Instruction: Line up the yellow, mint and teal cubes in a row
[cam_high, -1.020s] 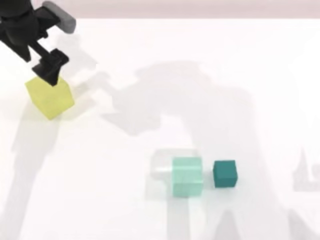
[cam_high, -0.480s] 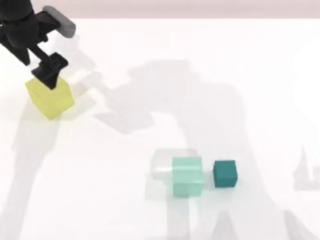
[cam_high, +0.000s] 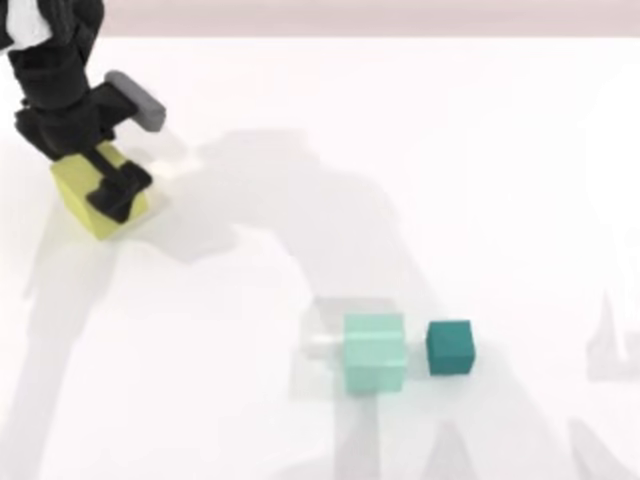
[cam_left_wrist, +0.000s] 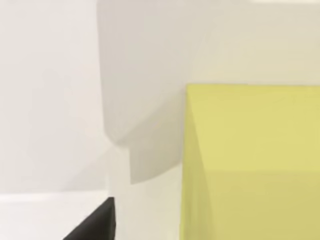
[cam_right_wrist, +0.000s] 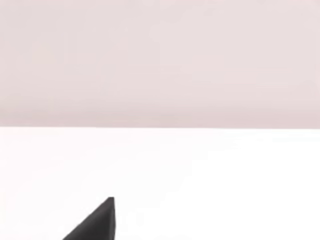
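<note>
Two cubes, mint (cam_high: 375, 352) and teal (cam_high: 450, 347), already sit side by side; your left gripper (cam_high: 100, 172) straddles the yellow cube (cam_high: 84, 187) for pickup, fingers probably still apart.

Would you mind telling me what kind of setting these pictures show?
Probably a rendered simulation tabletop: a bare white table, three plain matte cubes, yellow cube, mint cube, teal cube, and the left gripper over the yellow one.
</note>
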